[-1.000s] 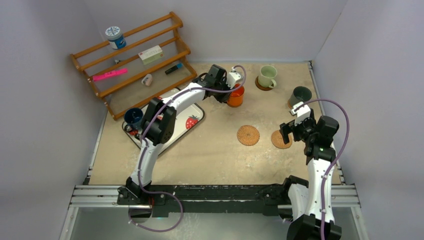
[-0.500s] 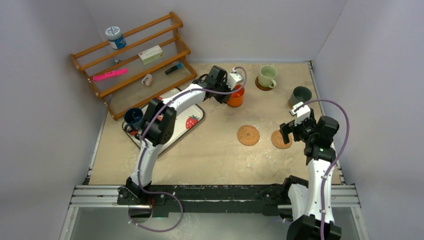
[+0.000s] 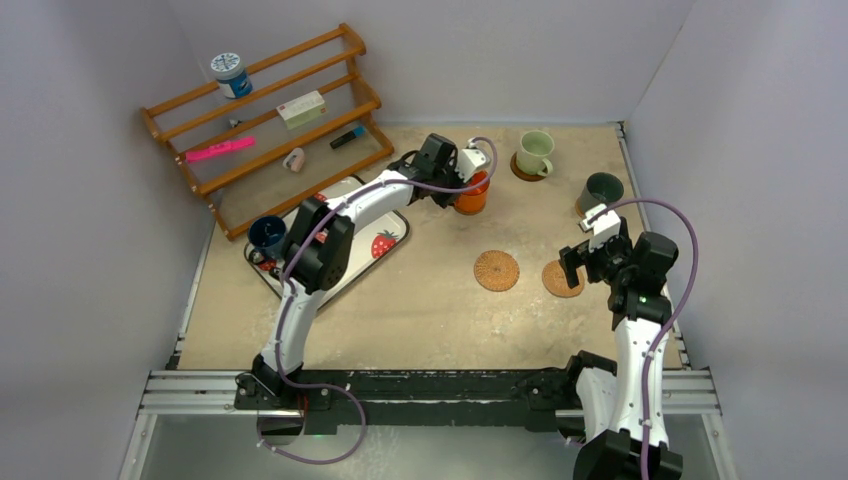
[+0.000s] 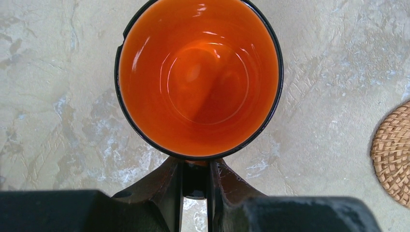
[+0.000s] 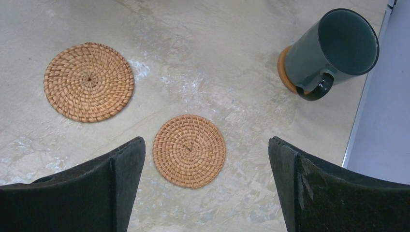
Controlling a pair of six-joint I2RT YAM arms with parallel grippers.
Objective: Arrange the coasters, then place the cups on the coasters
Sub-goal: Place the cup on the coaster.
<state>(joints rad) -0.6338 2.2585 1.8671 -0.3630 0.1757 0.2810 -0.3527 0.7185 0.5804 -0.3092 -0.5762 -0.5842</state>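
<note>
Orange mug (image 4: 198, 77): sited far-centre of tabletop (image 3: 430, 320), handle clamped by left gripper (image 4: 196, 174) | woven coaster (image 5: 189, 151): near right edge, flat, overhung by right gripper (image 5: 206, 145), fingers spread wide.

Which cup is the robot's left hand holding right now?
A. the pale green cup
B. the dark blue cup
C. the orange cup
C: in the left wrist view, the left hand is pinched shut on the near side of the orange cup, which fills the picture just beyond its fingers.
</note>
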